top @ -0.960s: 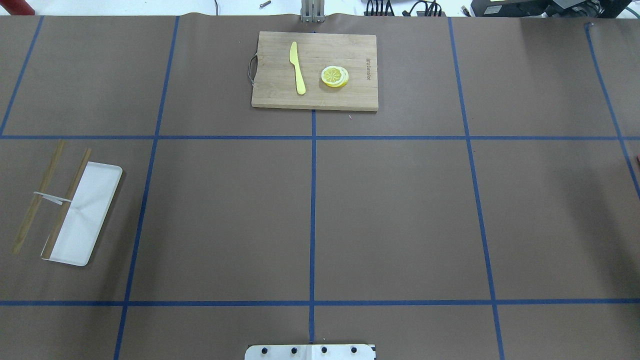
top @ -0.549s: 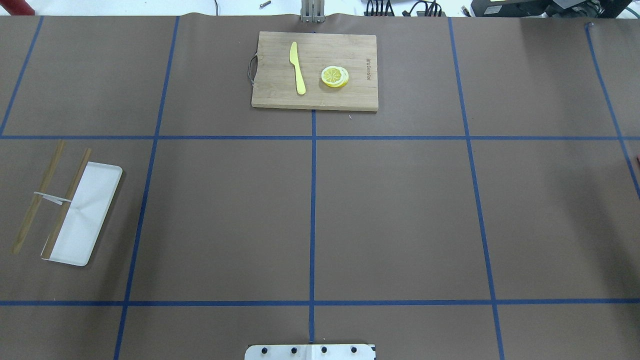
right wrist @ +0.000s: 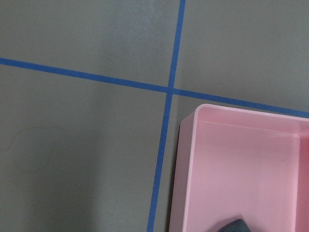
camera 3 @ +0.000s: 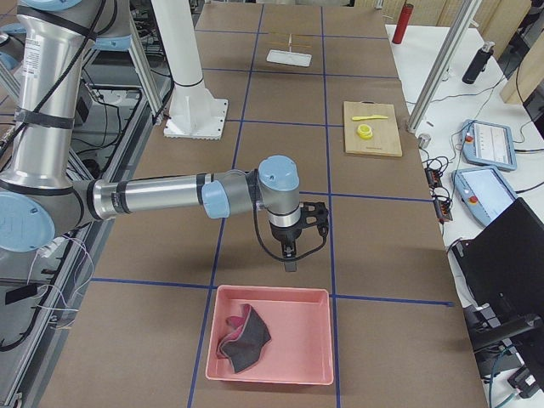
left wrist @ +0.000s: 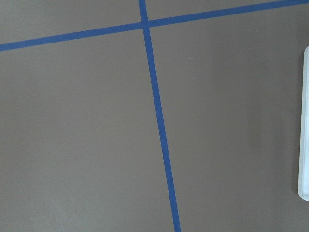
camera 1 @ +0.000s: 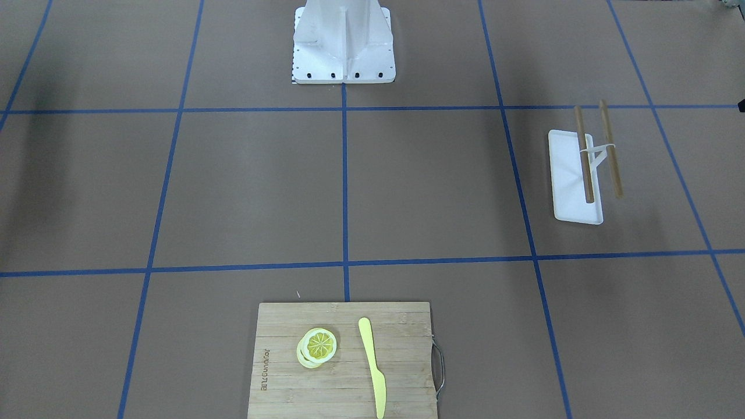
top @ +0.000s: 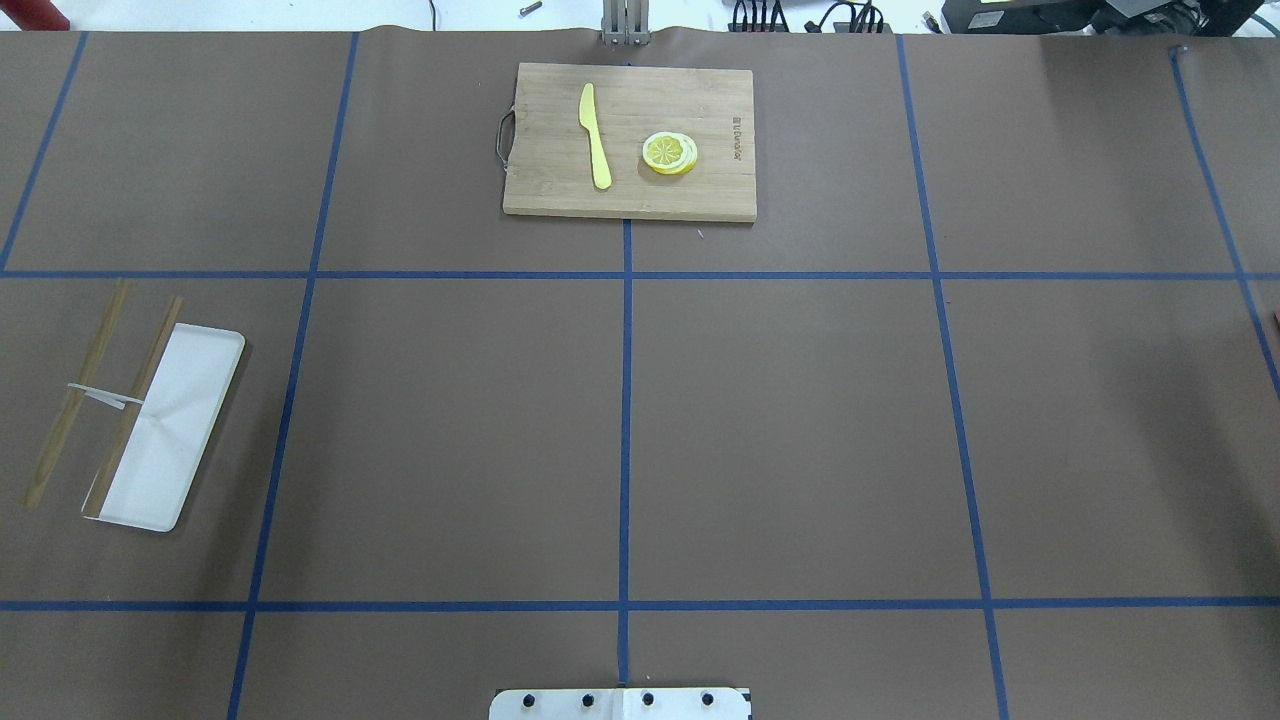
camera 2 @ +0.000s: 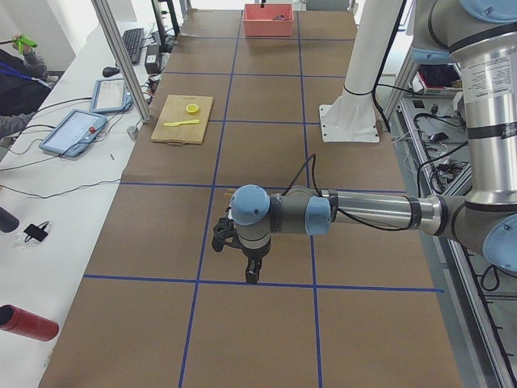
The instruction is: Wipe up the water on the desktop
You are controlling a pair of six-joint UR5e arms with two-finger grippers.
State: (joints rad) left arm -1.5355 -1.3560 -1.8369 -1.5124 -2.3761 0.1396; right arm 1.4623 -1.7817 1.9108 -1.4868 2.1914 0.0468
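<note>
1. Counter. The brown counter fills the overhead view. Blue tape lines divide it into large rectangles. The white base of the robot stands at 6 o'clock on its edge.

2. Items on the counter, overhead view.
- At 12 o'clock: a bamboo cutting board. It carries a yellow knife and, at 3 o'clock of the knife, a small stack of lemon slices. The two are apart.
- At 9 o'clock: a white tray, slightly tilted. Two wooden sticks joined by a white band lie here. One rests along the tray's outer edge, the other on the counter just beside it.

3. Left arm. In the left side view the near arm reaches out level over the counter. The left claw points straight down, high above the counter. It does not touch the counter. Whether this claw is released or clenched cannot be told. Its wrist camera shows bare counter, a tape crossing and the tray's edge at 3 o'clock.

4. Right arm. In the right side view the right claw points down over the counter. A pink bin lies at 6 o'clock of it, holding a crumpled cloth. Released or clenched cannot be told for this claw either.
</note>
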